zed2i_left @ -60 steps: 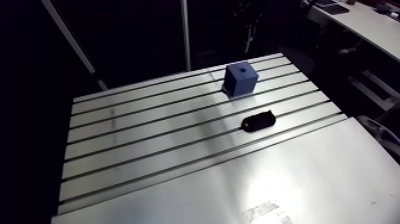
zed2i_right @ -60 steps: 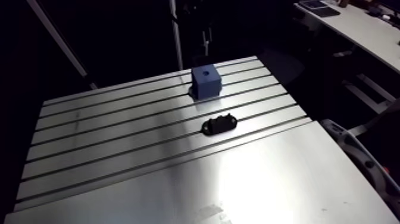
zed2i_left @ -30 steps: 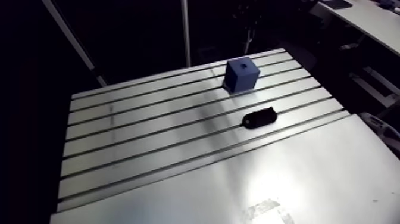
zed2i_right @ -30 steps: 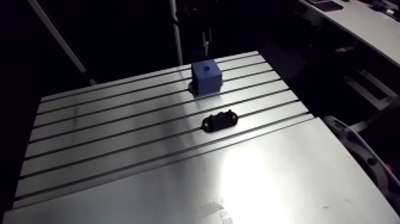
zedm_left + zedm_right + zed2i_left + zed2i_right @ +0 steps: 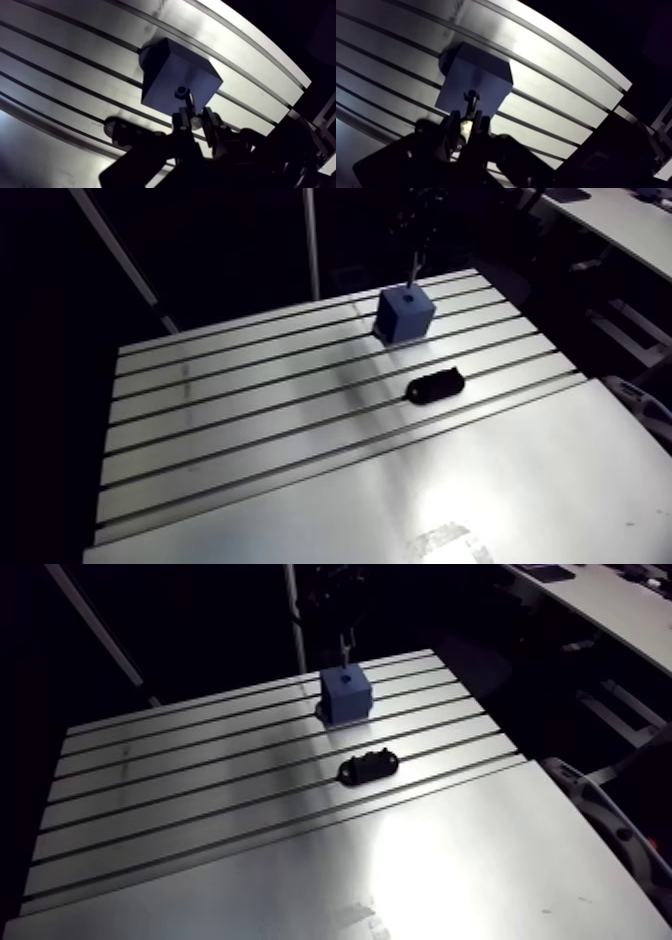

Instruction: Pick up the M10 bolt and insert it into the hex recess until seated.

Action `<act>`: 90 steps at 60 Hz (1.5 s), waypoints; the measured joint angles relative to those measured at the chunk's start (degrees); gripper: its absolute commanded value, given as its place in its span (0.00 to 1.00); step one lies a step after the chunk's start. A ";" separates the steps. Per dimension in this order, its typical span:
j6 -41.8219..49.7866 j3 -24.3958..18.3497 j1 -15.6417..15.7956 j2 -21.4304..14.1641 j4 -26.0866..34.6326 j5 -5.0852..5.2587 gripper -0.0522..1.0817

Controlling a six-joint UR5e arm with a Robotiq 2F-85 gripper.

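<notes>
Down into the arm view comes the gripper (image 5: pixel 193 119), already at the top edge a moment ago, its jaws pinched narrow on the M10 bolt (image 5: pixel 188 102) to keep it upright. Just ahead of the gripper, the bolt's tip sits at the hex recess (image 5: pixel 180 92) atop the blue block (image 5: pixel 170 75), lined up for a straight push. Nearer the camera than the gripper, a black holder (image 5: pixel 435 386) lies on the slotted table (image 5: pixel 250 418).

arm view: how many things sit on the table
2: the blue block near the far edge, and a black holder nearer the camera, apart from it. None looks hidden.
</notes>
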 measured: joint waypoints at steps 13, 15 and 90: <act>0.05 0.65 -0.13 0.19 -0.21 -0.02 0.98; 0.04 0.70 -0.13 0.25 -0.22 -0.02 0.98; 0.02 1.26 -0.25 0.74 -0.80 0.22 0.98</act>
